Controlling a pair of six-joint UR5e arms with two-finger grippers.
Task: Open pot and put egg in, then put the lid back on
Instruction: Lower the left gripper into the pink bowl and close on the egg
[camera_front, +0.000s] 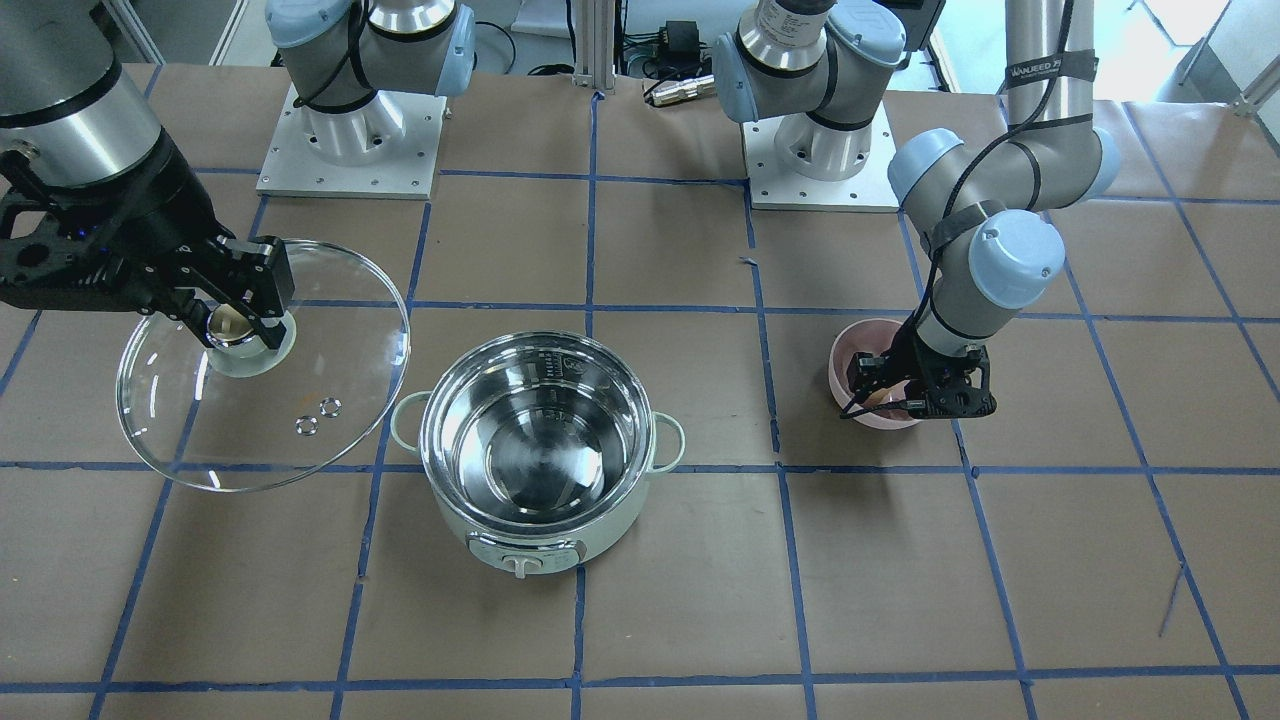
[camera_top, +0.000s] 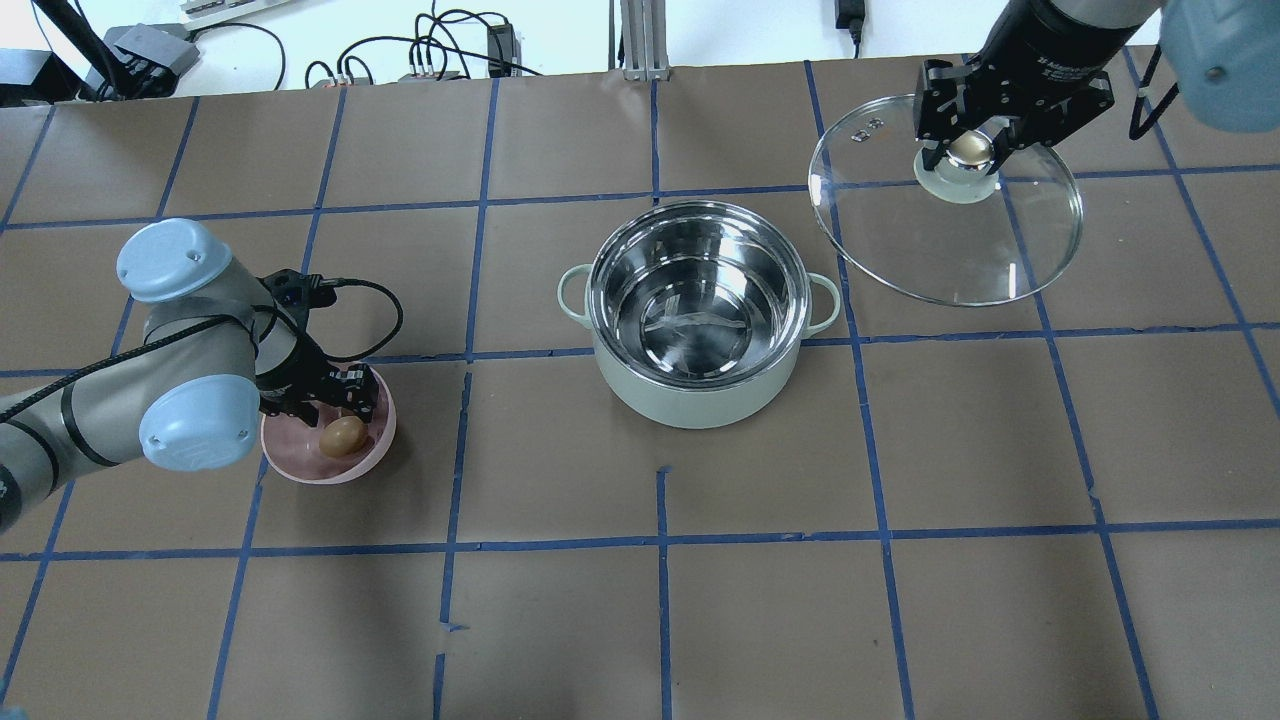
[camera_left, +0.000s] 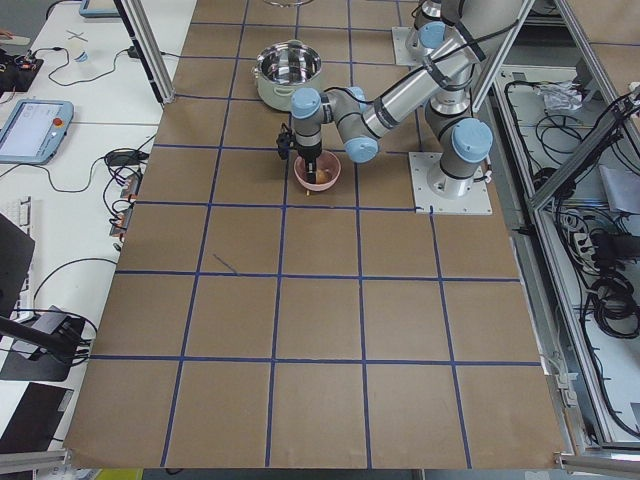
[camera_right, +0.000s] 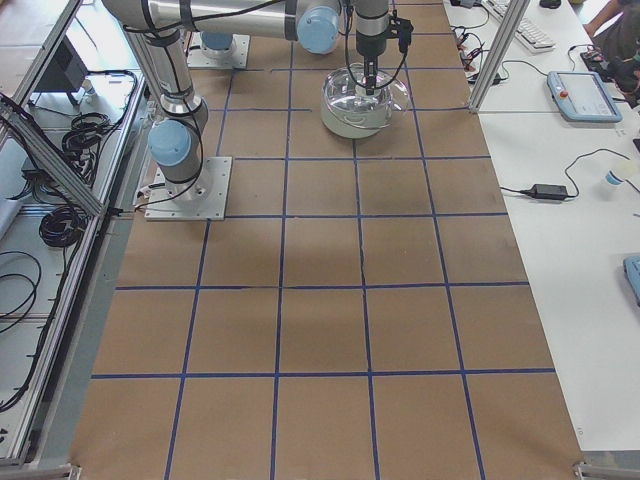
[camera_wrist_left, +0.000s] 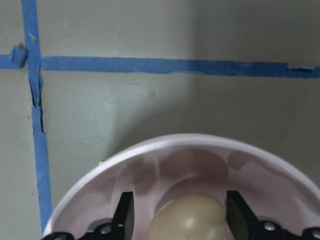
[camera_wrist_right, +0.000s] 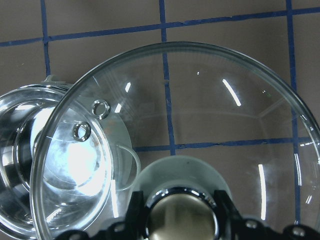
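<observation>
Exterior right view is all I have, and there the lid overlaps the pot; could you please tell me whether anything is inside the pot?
Observer: No, nothing; the overhead view shows the bare steel interior of the pot.
Operator: Thank you. Where is the egg, please?
Observer: The egg lies in a pink bowl on the table, to the robot's left of the pot.
Operator: Is the left gripper holding it?
Observer: Not yet, it seems; in the left wrist view the left gripper is open, with one finger on each side of the egg.
</observation>
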